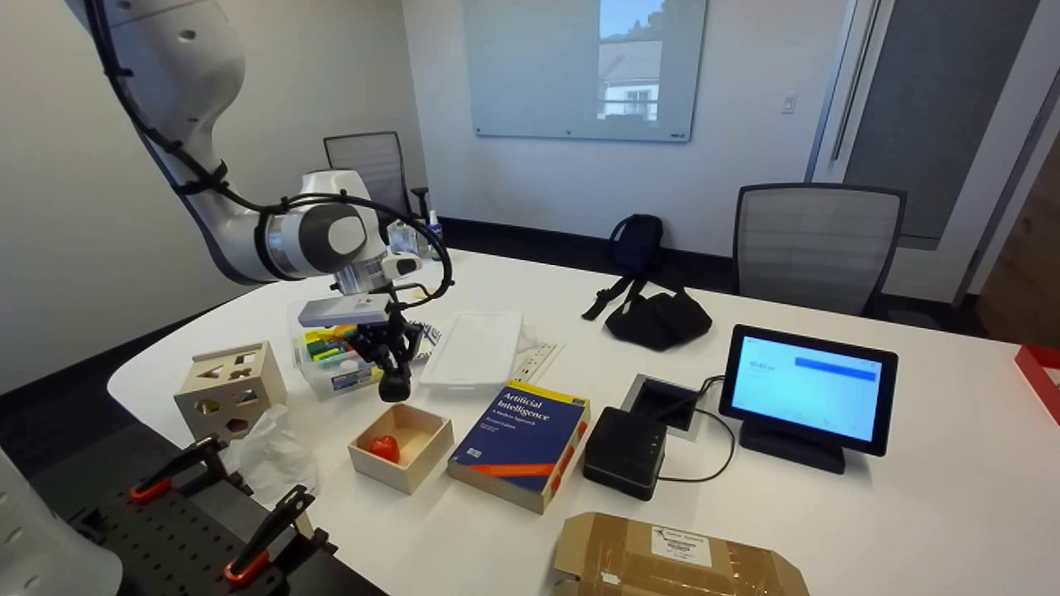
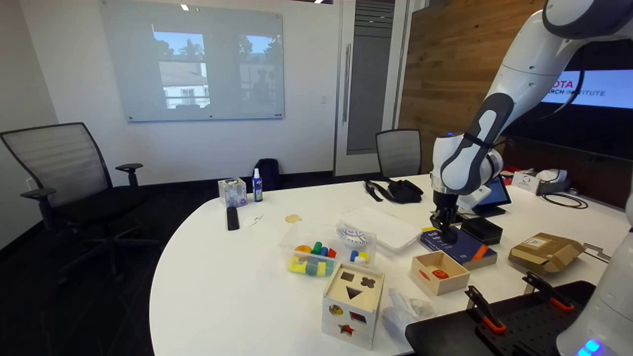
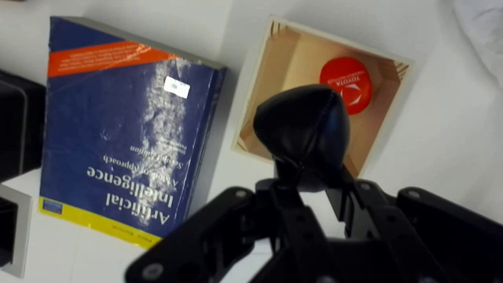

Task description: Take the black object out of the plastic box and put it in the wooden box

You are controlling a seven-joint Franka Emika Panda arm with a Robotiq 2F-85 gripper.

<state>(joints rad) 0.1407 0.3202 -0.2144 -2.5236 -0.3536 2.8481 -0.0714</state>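
My gripper [image 3: 312,184] is shut on a black rounded object [image 3: 302,129], which sticks out past the fingertips. In an exterior view the gripper [image 1: 396,352] holds the black object [image 1: 395,387] in the air, just behind the small open wooden box [image 1: 377,468] in the picture. In an exterior view the black object [image 2: 449,236] shows against the book, behind the wooden box [image 2: 447,285]. In the wrist view it covers part of the wooden box [image 3: 271,70]. A round red thing [image 3: 347,84] lies inside that box. The clear plastic box [image 1: 315,382] holds coloured blocks.
A thick blue book [image 1: 522,430] lies beside the wooden box. A wooden shape sorter [image 1: 265,377] and a crumpled plastic bag [image 1: 273,459] stand on the opposite side. A white lid [image 1: 474,348], a black device [image 1: 625,451], a tablet [image 1: 807,385] and a cardboard box [image 1: 613,550] are also on the table.
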